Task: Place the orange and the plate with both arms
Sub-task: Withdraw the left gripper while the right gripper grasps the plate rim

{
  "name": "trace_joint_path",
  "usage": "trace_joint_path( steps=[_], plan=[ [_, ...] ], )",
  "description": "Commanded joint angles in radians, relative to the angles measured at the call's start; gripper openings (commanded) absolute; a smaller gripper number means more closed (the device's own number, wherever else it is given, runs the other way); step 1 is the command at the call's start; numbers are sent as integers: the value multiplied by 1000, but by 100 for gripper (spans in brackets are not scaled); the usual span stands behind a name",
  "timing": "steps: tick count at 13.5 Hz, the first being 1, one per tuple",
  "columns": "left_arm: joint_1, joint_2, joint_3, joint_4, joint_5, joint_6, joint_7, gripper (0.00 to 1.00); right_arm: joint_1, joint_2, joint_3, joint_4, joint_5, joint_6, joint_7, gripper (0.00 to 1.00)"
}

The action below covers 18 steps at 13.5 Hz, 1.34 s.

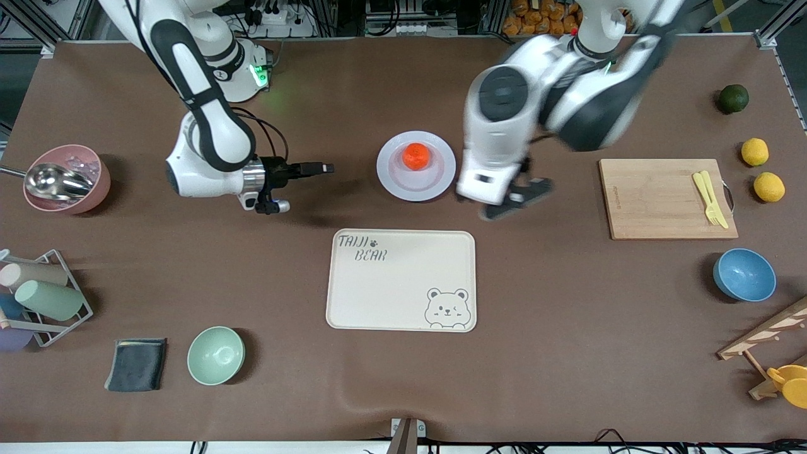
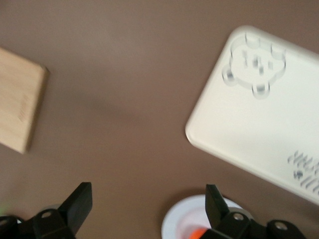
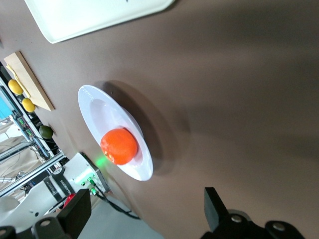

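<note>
The orange (image 1: pixel 416 156) lies in the middle of the pale plate (image 1: pixel 394 181), which sits on the brown table farther from the front camera than the cream tray. My left gripper (image 1: pixel 518 198) hovers open and empty just beside the plate, toward the left arm's end. In the left wrist view the left gripper (image 2: pixel 147 206) has the plate's rim (image 2: pixel 179 219) and a sliver of orange (image 2: pixel 199 233) at one finger. My right gripper (image 1: pixel 318 169) is open and empty beside the plate, toward the right arm's end. The right wrist view shows the orange (image 3: pixel 118 146) on the plate (image 3: pixel 94 107), away from the right gripper (image 3: pixel 144 211).
The cream bear tray (image 1: pixel 403 280) lies nearer the front camera than the plate. A wooden cutting board (image 1: pixel 656 198) with yellow cutlery, two lemons (image 1: pixel 754 152), a dark green fruit (image 1: pixel 733 98) and a blue bowl (image 1: pixel 744 275) are at the left arm's end. A pink bowl (image 1: pixel 94 189), cup rack (image 1: pixel 47 296) and green bowl (image 1: pixel 215 355) are at the right arm's end.
</note>
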Motion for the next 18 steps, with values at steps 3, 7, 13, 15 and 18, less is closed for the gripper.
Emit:
trace_joint_path(
  steps=[3,7,13,15,18],
  plan=[
    [277,-116,-10,19,-24,-20,392,100,161,17,-11,-25,166,100,-27,100],
    [415,-166,-13,21,-62,-20,616,100,266,78,-11,-24,374,173,-131,100],
    [184,-328,394,-62,-179,-23,859,100,319,135,-9,-23,554,175,-267,100],
    [150,-386,460,-120,-217,-23,906,100,349,148,-9,-20,606,175,-274,100],
    [82,-388,505,-116,-217,-28,922,100,383,177,-9,-14,707,175,-345,100]
  ],
)
